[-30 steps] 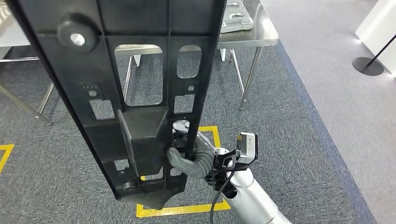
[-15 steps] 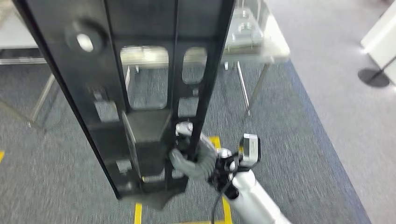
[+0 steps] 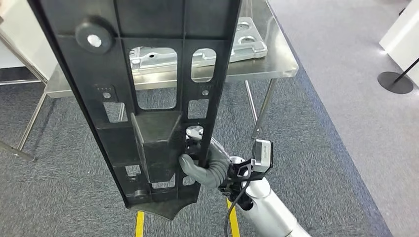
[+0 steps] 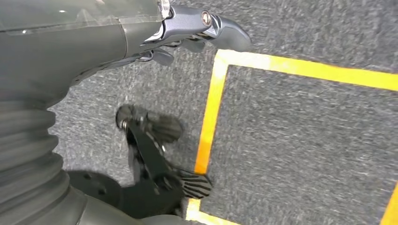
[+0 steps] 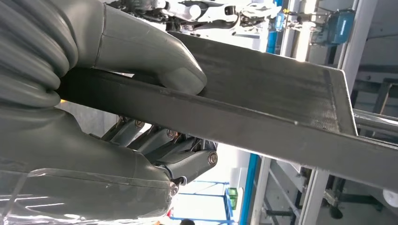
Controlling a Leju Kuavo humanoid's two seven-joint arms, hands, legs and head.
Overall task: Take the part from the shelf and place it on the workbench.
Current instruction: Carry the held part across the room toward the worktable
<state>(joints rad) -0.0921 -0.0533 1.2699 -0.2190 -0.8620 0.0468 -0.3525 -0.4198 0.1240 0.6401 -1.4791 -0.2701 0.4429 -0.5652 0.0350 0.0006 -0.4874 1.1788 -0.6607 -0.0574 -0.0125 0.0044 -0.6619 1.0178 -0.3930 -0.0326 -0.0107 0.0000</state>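
A long black plastic part with cut-out windows and ribs stands upright close in front of the head view. My right hand grips its right edge near the lower end. In the right wrist view the grey thumb presses on the part's flat edge and the darker fingers wrap under it. Behind the part stands the steel workbench, partly hidden by it. My left hand hangs over the carpet with its fingers apart and nothing in it.
Silver cast metal parts lie on the workbench top. Yellow tape lines mark the grey carpet below the part. A round stanchion base stands on the paler floor at the right.
The whole view has shifted: the workbench now sits lower and nearer in the picture, and the yellow floor square has slid down. My right hand keeps the same grip on the part.
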